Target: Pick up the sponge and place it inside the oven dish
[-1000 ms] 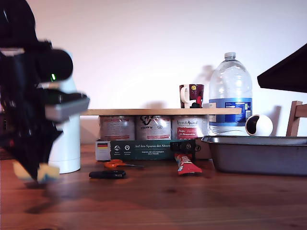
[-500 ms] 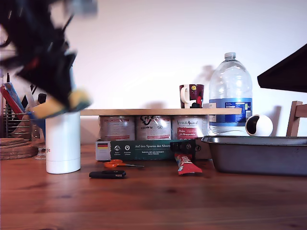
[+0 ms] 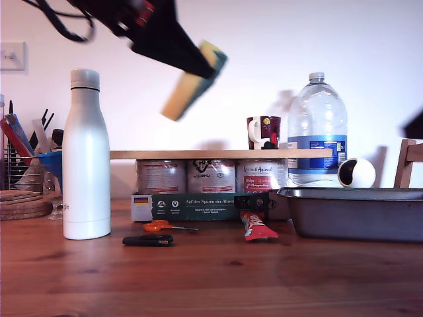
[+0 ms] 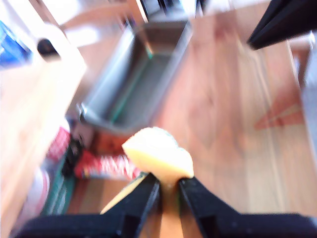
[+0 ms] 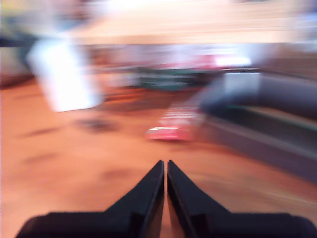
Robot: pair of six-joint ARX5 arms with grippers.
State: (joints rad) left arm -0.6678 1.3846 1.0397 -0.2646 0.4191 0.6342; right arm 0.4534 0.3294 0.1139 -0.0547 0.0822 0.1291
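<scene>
Exterior view, left to right: one white bottle (image 3: pixel 86 155) on the tabletop (image 3: pixel 198 277); one sponge (image 3: pixel 193 80) aloft, pinched by my first gripper (image 4: pixel 168 188); three tins (image 3: pixel 211 176); one mug (image 3: pixel 264 132); one water jug (image 3: pixel 318 129); one oven dish (image 3: pixel 353 211). My second gripper (image 5: pixel 165 171): fingers pressed together, holding nothing.

In the exterior view, the dark green box (image 3: pixel 198 205) lying under the cans, low in the middle of the frame, carries white print that reads roughly "Auf den Spuren der Ahnen", with a small German flag (image 3: pixel 141 200) on the pale panel at its end towards the exterior view's left; the three cans (image 3: pixel 210 176) above it bear labels whose script is too small to read; the water bottle's blue label (image 3: pixel 318 153) shows no legible words; both wrist views are too blurred for any lettering.
</scene>
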